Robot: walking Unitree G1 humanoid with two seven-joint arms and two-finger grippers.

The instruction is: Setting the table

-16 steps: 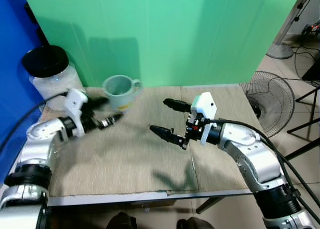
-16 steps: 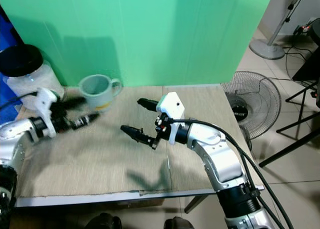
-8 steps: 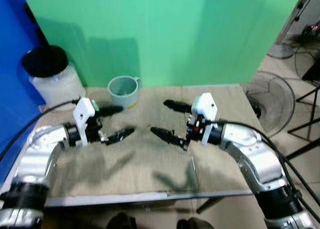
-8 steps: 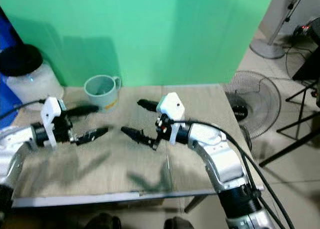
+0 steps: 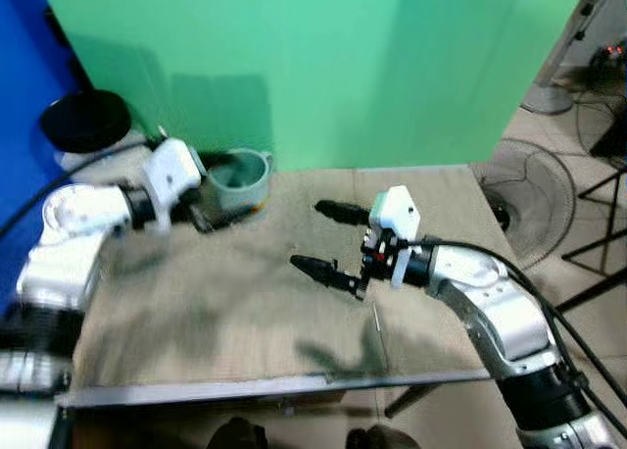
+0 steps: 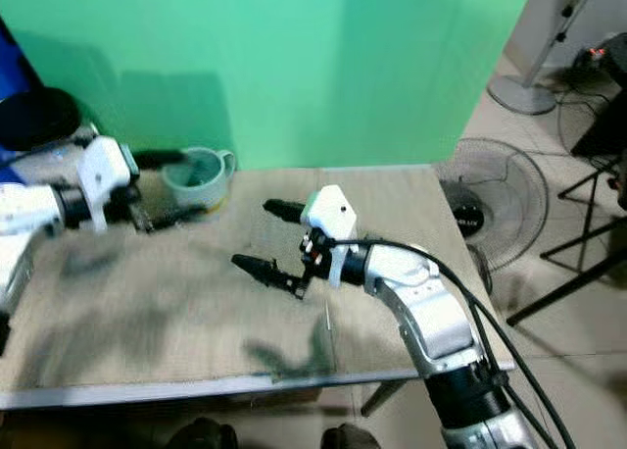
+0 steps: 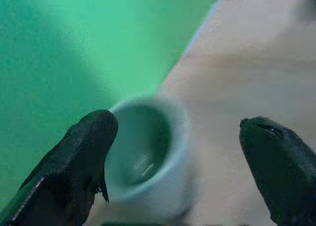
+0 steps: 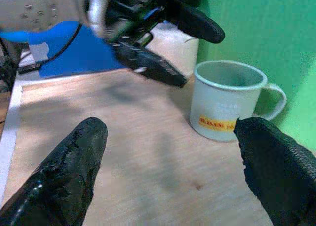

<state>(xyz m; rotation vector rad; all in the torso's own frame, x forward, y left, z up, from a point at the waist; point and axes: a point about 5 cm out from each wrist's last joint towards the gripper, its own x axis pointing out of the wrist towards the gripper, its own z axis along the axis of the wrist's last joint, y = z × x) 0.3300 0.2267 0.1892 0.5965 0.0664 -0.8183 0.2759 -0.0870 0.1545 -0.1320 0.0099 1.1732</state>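
Where the wood-grain tabletop (image 5: 245, 312) meets the green backdrop (image 5: 323, 67), a pale grey-green ceramic mug (image 5: 238, 177) with a yellow band near its base stands upright in the upper left part of the head views, its handle turned toward the backdrop side. Around it sits the left gripper (image 6: 168, 186), blurred, with one black finger reaching past the rim near the backdrop and the other low beside the mug's front; its jaws are spread wide and hold nothing, and whether either finger touches the mug cannot be told. From the left wrist view the mug's open mouth (image 7: 143, 147) lies between the two black fingertips (image 7: 89, 137), closer to one than the other. At centre frame the right gripper (image 5: 328, 241) hovers over bare table, well apart from the mug, its two long fingers parted wide and empty, pointing toward the mug. At upper left, behind the left arm, stands a clear jar with a black lid (image 5: 83, 121) against a blue panel (image 5: 20, 125). At right, beyond the table edge, a floor fan (image 5: 534, 189) rests on the tiled floor (image 5: 598, 214).
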